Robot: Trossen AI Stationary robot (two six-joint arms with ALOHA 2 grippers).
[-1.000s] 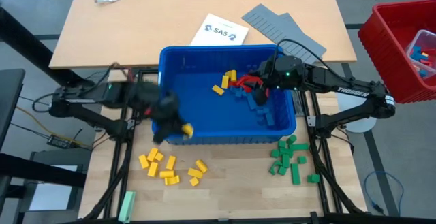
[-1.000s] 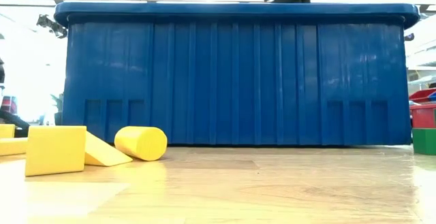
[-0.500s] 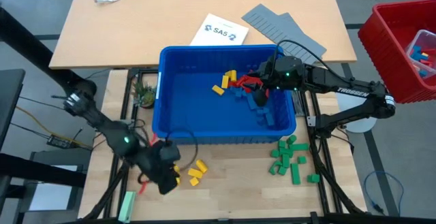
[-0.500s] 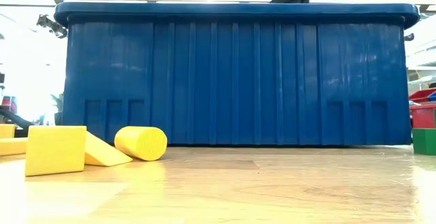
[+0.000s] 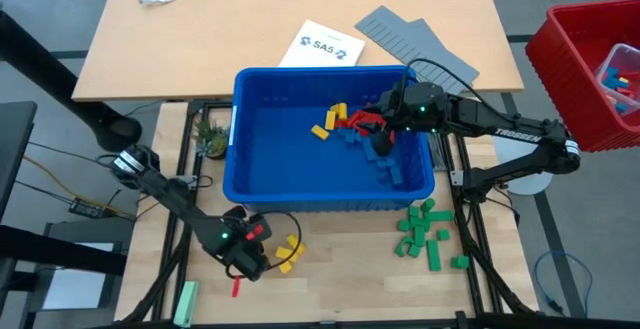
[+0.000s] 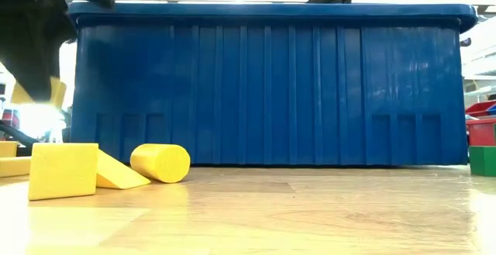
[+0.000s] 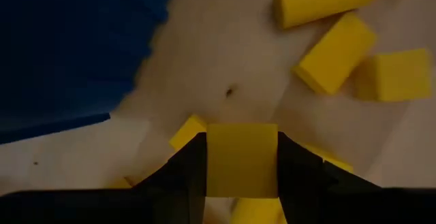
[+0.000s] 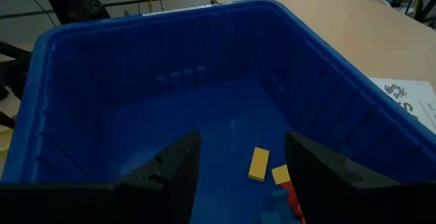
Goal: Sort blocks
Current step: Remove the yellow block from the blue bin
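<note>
Gripping a yellow block between its fingers, the left gripper hangs over the yellow pile on the wooden table, near-left of the blue bin. Right gripper hovers above the bin's right half, jaws apart, holding nothing, above loose red, yellow and blue blocks. Green blocks lie grouped near-right of the bin.
</note>
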